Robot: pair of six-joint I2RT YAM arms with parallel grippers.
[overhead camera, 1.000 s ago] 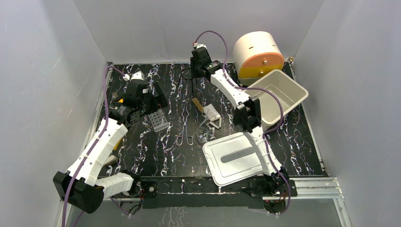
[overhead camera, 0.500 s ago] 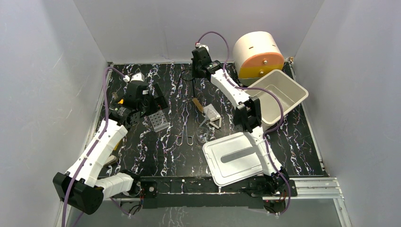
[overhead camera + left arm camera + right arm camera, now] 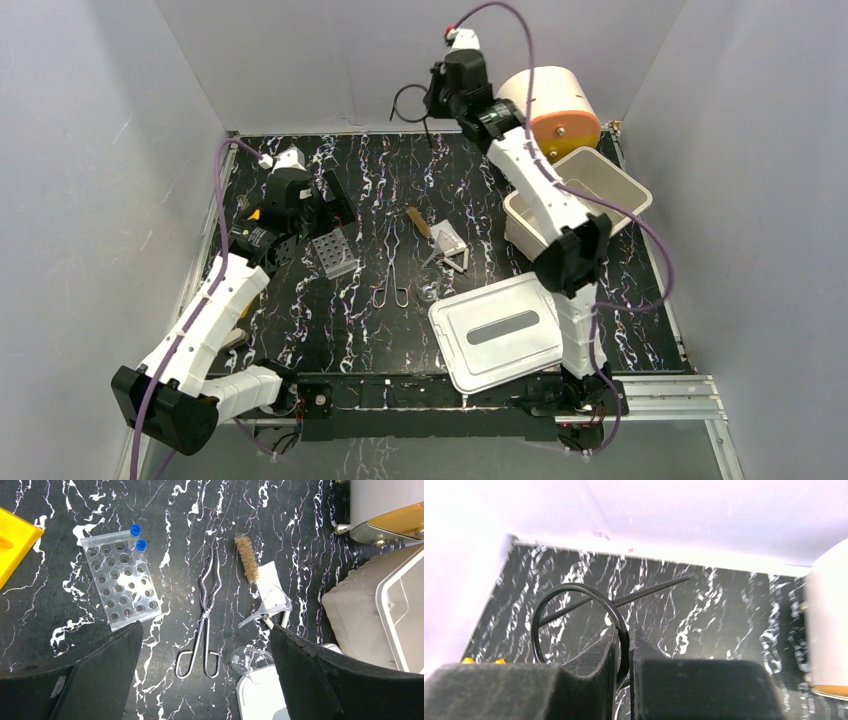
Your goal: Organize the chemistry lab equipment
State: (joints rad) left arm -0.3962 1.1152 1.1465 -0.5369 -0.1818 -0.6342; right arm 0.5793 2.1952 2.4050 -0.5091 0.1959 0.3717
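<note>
Two arms are reaching over a black marbled table (image 3: 300,335). The right gripper (image 3: 624,636) is hanging high by the back wall, its jaws pinching the ring of a wire loop (image 3: 649,590) between the pads. The loop's straight stem is crossing behind the ring, and the whole thing is hanging clear of the table. The left gripper (image 3: 205,627) is hovering over the left half with its jaws spread wide, and the rest of the equipment is lying in its wrist view. Under it, a grey rack (image 3: 120,577) is lying flat, with two blue-capped tubes (image 3: 135,530) sitting at one corner of it. Just to the right, the tongs (image 3: 212,575) are lying with their handle loops pointing toward the arms' bases. A brush (image 3: 247,557) is resting near the tongs' tips, with a white triangle (image 3: 458,263) close beside it. A small clear beaker (image 3: 248,660) is sitting near the handle loops, at the corner of a white lid (image 3: 495,330) lying flat at the near edge. Further right a white bin (image 3: 600,185) is sitting tilted beside the right arm — behind it a cream-and-orange drum (image 3: 550,105) is standing against the back wall. A yellow piece (image 3: 15,545) is showing at the left edge of the left wrist view, well apart from the rack.
</note>
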